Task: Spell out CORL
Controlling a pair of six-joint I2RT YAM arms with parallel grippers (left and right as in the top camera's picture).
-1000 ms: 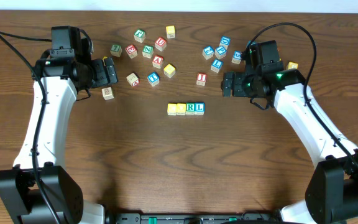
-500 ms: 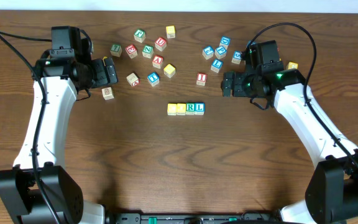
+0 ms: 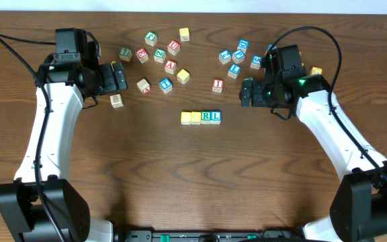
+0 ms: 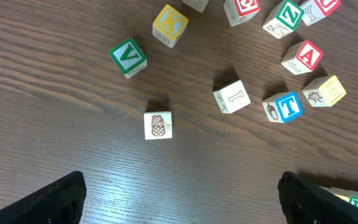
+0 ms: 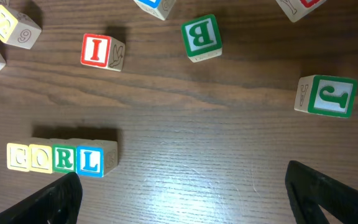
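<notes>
A row of letter blocks [image 3: 201, 117] lies mid-table: two yellow, a green R, a blue L. In the right wrist view the row reads C, O, R, L [image 5: 61, 158], blocks touching. My right gripper [image 3: 247, 92] is open and empty, up and to the right of the row; its fingers [image 5: 185, 196] frame bare wood beside the L block. My left gripper [image 3: 121, 76] is open and empty at the far left, its fingers [image 4: 179, 199] over bare wood below a pineapple block [image 4: 158, 125].
Loose letter blocks are scattered along the back: a left group [image 3: 158, 57] with K [image 4: 169, 23], V [image 4: 128, 57], T [image 4: 288, 106], A [image 4: 306, 56], and a right group [image 3: 237, 55]. Near the right gripper lie I [image 5: 98, 50], B [image 5: 201, 36] and J [image 5: 331, 95].
My right gripper has barely moved. The left arm and the blocks have not moved.
</notes>
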